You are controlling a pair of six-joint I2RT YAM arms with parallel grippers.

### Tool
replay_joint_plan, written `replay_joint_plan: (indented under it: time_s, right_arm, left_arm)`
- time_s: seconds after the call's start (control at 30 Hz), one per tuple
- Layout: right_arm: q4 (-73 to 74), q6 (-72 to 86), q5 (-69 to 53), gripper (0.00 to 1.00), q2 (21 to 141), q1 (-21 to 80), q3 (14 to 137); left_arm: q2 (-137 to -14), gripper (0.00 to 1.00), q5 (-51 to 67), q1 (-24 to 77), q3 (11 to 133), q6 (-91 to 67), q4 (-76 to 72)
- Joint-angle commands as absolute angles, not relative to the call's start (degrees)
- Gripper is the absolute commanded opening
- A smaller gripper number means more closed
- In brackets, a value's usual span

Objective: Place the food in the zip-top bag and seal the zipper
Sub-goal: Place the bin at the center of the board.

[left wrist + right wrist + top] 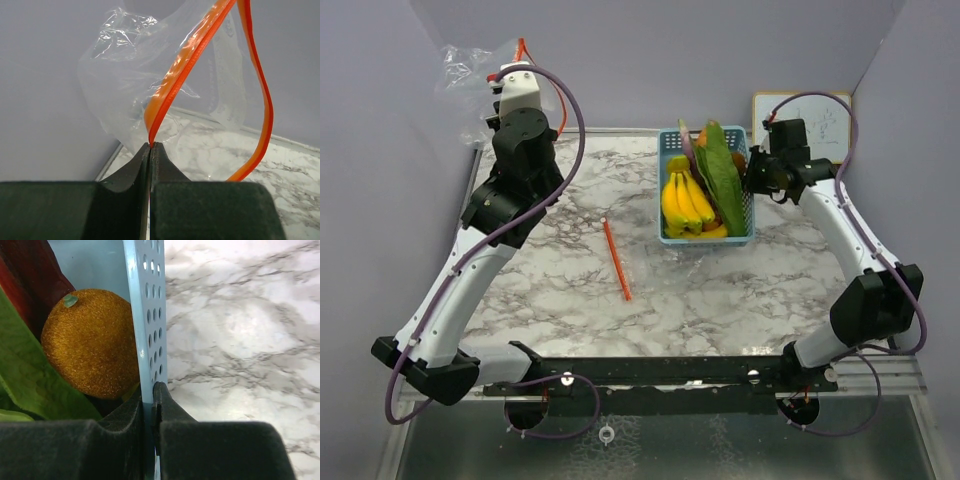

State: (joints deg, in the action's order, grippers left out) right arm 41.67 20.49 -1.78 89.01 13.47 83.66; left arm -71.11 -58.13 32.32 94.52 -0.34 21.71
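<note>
While no food has yet entered the bag, both arms are already engaged at the far side of the marbled desk (720,300). Largest of the task items, the clear zip-top bag (465,70) hangs crumpled in the air over the far left corner, its mouth gaping. The left tool (150,146) is clenched on one orange zipper strip (170,90) while the other strip loops free to the right. The light-blue basket (661,170) stands on the desk at far centre-right, and the right tool (152,389) is clamped on its perforated right wall, one finger inside and one outside. All visible food lies in this basket: a long dark-green vegetable (725,175) along the right side, a bunch of yellow bananas (682,205) on the left, and a round orange fruit (90,342) against the gripped wall. A dark red item behind the fruit cannot be identified. A second clear bag with an orange-red zipper strip lies on the desk between the arms, and its purpose is unclear. Judged from this, the task is in its opening stage, with every item to be transferred and the zipper to be closed.
</note>
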Motion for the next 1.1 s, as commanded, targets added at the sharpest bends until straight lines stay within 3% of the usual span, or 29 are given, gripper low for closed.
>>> replay_joint_plan:
  time_s: [0.0,0.27,0.57,1.07]
  right_arm:
    - [37.5,18.6,1.0,0.02,82.5,8.1,82.8]
    - [36.4,16.0,11.4,0.02,78.7,-1.1,75.2]
    - [32.5,10.7,20.9,0.02,76.5,-3.3,69.6]
    - [20.4,12.0,-11.2,0.02,76.0,-1.8,54.3]
  left_arm:
    - [-72.6,0.0,-53.7,32.1,97.1,-1.4,21.8]
    - [-73.8,0.0,-51.2,32.1,97.1,-4.0,23.1]
    - [-73.4,0.0,-49.8,32.1,95.8,-5.1,23.9]
    - [-72.5,0.0,-50.4,32.2,94.1,-5.1,24.4]
